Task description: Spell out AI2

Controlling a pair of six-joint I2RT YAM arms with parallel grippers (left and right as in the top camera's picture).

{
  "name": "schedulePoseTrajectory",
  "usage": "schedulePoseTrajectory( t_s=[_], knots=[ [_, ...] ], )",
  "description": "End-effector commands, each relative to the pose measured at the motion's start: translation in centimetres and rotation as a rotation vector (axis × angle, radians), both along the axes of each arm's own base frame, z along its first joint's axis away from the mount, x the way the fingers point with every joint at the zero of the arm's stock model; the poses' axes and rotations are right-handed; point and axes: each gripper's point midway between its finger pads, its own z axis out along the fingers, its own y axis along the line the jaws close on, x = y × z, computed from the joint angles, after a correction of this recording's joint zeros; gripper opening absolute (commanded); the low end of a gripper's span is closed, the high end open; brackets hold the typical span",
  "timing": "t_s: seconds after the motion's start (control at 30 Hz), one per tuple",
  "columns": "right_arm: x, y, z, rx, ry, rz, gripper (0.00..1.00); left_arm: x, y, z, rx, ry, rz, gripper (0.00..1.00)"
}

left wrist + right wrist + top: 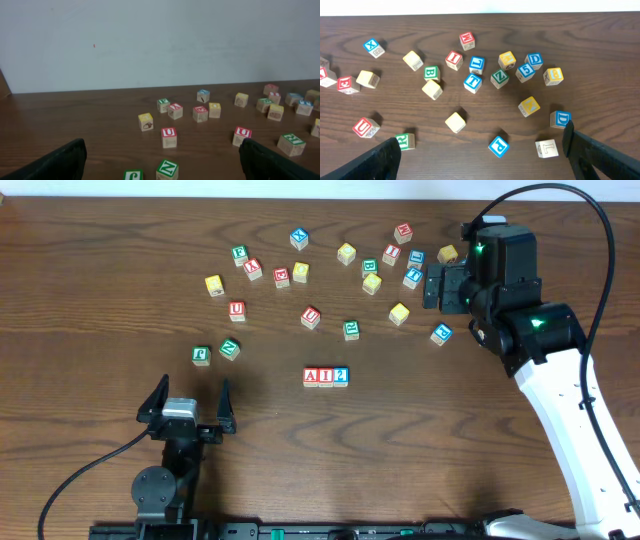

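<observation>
Overhead view of a dark wooden table (pixel 100 280). Three small wooden cubes stand in a tidy row: A (pixel 313 376), I (pixel 327 376) and 2 (pixel 341 376), touching side by side and reading AI2 from the robot's side.

The left gripper (pixel 192 390) sits well to the left of the row and slightly nearer the robot. Its jaws are spread wide and hold nothing. The right gripper (pixel 430 288) hangs well beyond the row and off to its right, above a scatter of loose blocks (pixel 351 329). Its jaws are also spread and empty.

The word looks finished, so the step in hand is likely just clearing away. To do that well, neither arm should pass over the row or sweep towards it. The right arm need not lift straight up before pulling back, because loose blocks lie far below its fingers (pixel 380 160). The left arm already has open table around it and should need little movement.
</observation>
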Motion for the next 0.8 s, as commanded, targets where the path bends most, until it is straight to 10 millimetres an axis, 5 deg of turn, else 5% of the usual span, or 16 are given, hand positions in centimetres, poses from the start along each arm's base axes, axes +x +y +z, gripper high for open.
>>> schedulePoseTrajectory(
  t_s=[0.0,0.17,0.77],
  knots=[
    [0.0,0.0,1.0,-0.007,-0.022,0.009,0.99,-0.1,-0.1,-0.9,0.014,0.033,-0.012,0.96],
    [0.0,0.0,1.0,-0.007,-0.022,0.009,0.99,-0.3,0.0,-4.1,0.010,0.164,-0.005,0.96],
    [0.0,0.0,1.0,-0.007,-0.022,0.009,0.99,-0.3,0.1,-4.1,0.010,0.164,-0.001,0.96]
  ],
)
